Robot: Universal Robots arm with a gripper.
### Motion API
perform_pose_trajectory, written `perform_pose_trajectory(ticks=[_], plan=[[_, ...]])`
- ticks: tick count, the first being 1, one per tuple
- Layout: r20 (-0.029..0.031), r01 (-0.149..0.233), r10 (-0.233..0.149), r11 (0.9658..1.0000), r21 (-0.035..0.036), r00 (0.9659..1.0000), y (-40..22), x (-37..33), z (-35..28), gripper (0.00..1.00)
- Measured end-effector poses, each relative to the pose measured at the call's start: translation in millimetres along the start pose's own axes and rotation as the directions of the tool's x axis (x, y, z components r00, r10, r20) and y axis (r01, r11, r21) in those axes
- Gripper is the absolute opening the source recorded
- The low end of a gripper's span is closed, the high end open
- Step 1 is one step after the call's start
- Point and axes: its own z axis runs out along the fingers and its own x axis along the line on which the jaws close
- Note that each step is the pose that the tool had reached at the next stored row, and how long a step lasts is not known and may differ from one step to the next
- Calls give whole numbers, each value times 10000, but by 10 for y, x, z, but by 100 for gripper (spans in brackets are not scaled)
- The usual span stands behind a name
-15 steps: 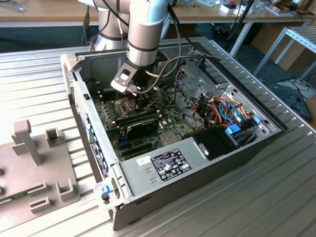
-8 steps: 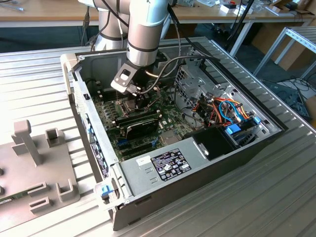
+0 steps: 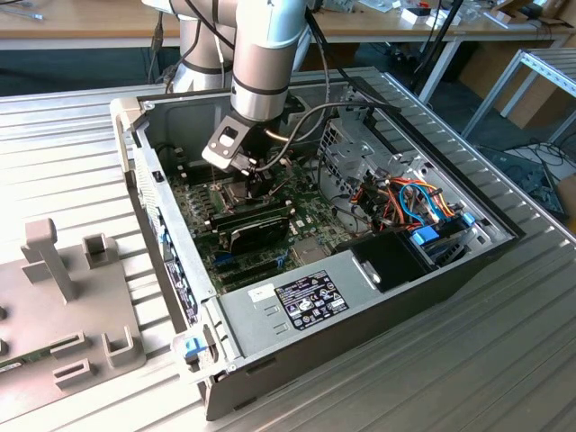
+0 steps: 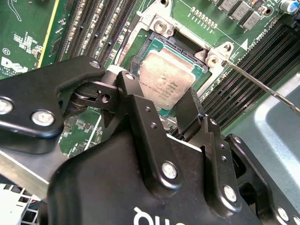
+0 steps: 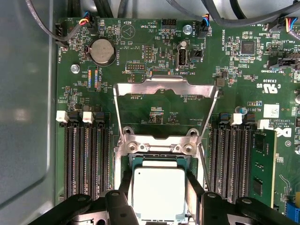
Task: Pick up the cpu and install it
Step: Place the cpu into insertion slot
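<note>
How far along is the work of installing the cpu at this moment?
Done: the small square silver-grey cpu is already lifted and at its socket on the green motherboard. In hand: the black gripper appears to hold it by two opposite sides. Left: the chip is not released, and the hinged silver metal frame stands open.

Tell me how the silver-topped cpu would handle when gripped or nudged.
The flat square silver-grey metal-topped cpu looks rigid, so it probably won't flex. Its smooth top and thin edges could slip in a grip. Lying flat, it is unlikely to roll or tip.
</note>
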Motion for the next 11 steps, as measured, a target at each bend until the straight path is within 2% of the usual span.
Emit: perform_pose_trajectory(ticks=[11], plan=[[0,0,0,10000,0,10000,0,0,3,55]])
